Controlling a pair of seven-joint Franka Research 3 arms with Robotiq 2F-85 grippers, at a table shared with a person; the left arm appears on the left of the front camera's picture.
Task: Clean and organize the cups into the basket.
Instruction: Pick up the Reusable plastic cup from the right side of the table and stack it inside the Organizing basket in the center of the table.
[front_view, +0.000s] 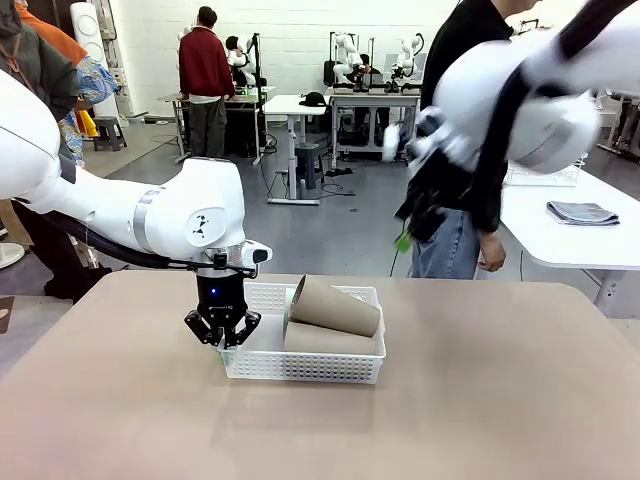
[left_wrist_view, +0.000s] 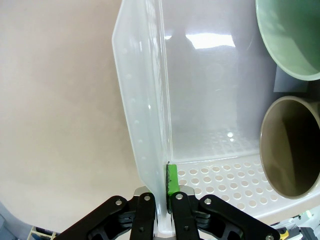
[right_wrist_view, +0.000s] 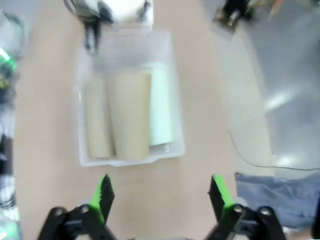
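1. Two pincers are in play. The left pincer (front_view: 222, 338) is clamped shut on the left end wall of the white plastic basket (front_view: 262, 366); in the left wrist view its fingers (left_wrist_view: 172, 180) pinch that thin wall (left_wrist_view: 145, 125) from both sides, one green pad just inside the basket.
2. The right pincer (right_wrist_view: 161, 192) hangs high above the desk (front_view: 480, 400) with its green-padded fingers spread wide and nothing between them; in the front view it is motion-blurred at upper right (front_view: 415, 215).
3. Three cups lie on their sides in the basket, side by side along its length. One tan-brown cup (front_view: 335, 305) rests tilted on top of another tan-brown cup (front_view: 325, 340).
4. The pale mint green cup (right_wrist_view: 161, 107) lies beside the tan pair in the right wrist view; its open mouth (left_wrist_view: 292, 35) faces the left pincer, above a tan cup's mouth (left_wrist_view: 290, 147).
5. The basket sits near the middle of the tan desk.
6. A person (front_view: 470, 130) in a dark top and jeans stands at the far side, behind the right arm.
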